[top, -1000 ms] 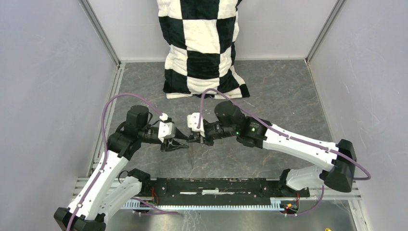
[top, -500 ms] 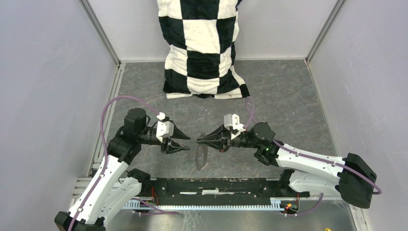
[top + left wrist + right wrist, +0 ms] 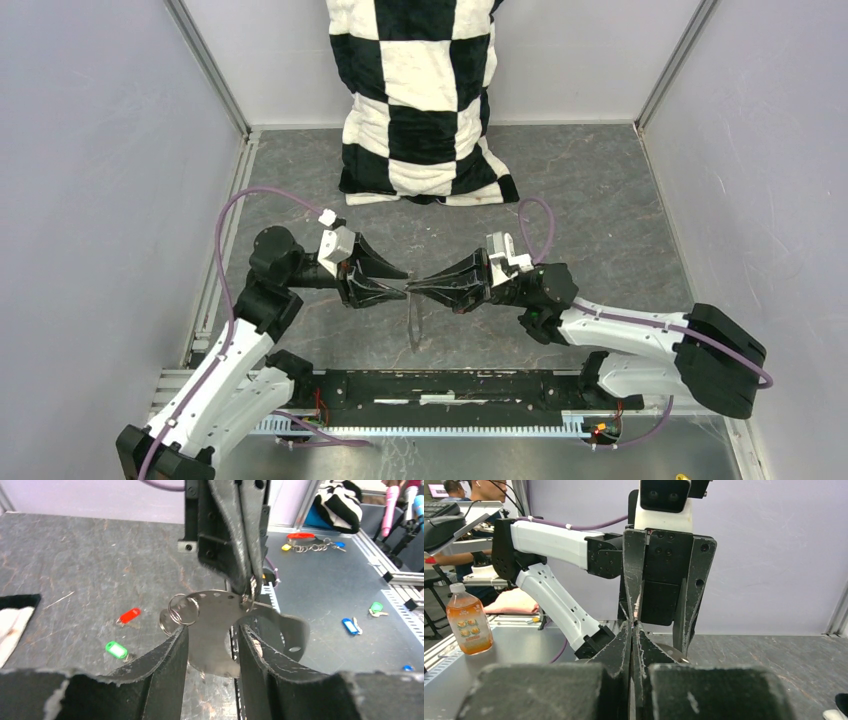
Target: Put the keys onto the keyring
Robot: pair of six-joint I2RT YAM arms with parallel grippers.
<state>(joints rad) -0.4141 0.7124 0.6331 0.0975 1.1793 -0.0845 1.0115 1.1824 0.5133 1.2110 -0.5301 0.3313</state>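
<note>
From the top camera, two black grippers meet tip to tip above the middle of the dark grey marbled table [image 3: 600,200]. The left gripper [image 3: 402,284] points right with its two fingers standing part-way apart. The right gripper [image 3: 420,288] points left with its fingers pressed together, its tip reaching in between the left fingertips. Just below that meeting point hangs the keyring [image 3: 412,322], seen edge-on here as a thin silvery metal sliver. A black-and-white chequered cushion [image 3: 420,100] leans against the far wall.

The left wrist camera shows the keyring face-on. It is a flat silvery metal plate with a row of small holes and small split rings [image 3: 181,611] at one end. The right gripper reaches in from the top of this view and pinches the plate's upper edge. The left fingers [image 3: 167,665] flank the plate at a middling gap; whether they touch it cannot be told. On the table beyond lie the small red key [image 3: 129,615] and the small green key [image 3: 116,649], each with a plastic head. They lie near each other and apart from both grippers.

In the right wrist camera, that arm's own fingers are closed tight with only a thin slit between them, and the left gripper stands just ahead with its fingers spread. An orange drink bottle [image 3: 469,622] stands off to one side
</note>
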